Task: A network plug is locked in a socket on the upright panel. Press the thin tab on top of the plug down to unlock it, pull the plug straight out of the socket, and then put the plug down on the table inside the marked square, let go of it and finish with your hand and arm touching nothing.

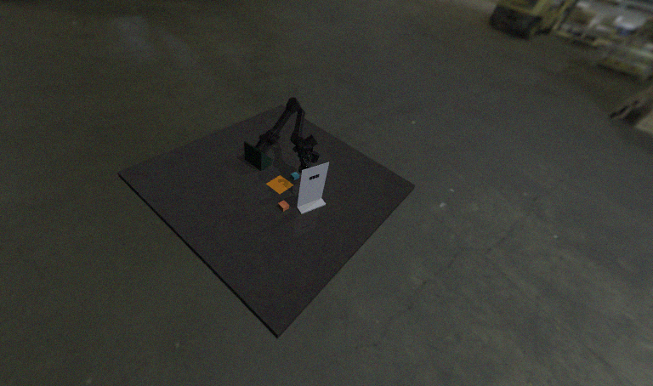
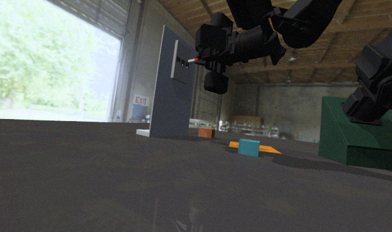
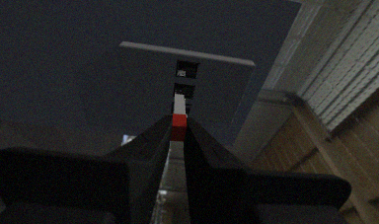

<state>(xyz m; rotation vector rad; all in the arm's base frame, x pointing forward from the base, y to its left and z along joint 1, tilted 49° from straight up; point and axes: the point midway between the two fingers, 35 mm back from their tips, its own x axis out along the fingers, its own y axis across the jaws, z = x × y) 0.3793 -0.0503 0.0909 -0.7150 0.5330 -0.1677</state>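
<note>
The upright panel carries a raised plate with three dark sockets. My gripper is shut on the plug, whose visible part is a thin pale strip with a red end between the fingertips. The pale end points at the panel and appears clear of the sockets, a short way in front of them. The rest of the plug is hidden by the fingers. The orange marked square lies on the table, below and behind the gripper, towards the arm's base.
A teal block stands beside the orange square. An orange-red block stands on the square's other side, nearer the panel. The green wedge-shaped mount stands under the arm's base on the dark table.
</note>
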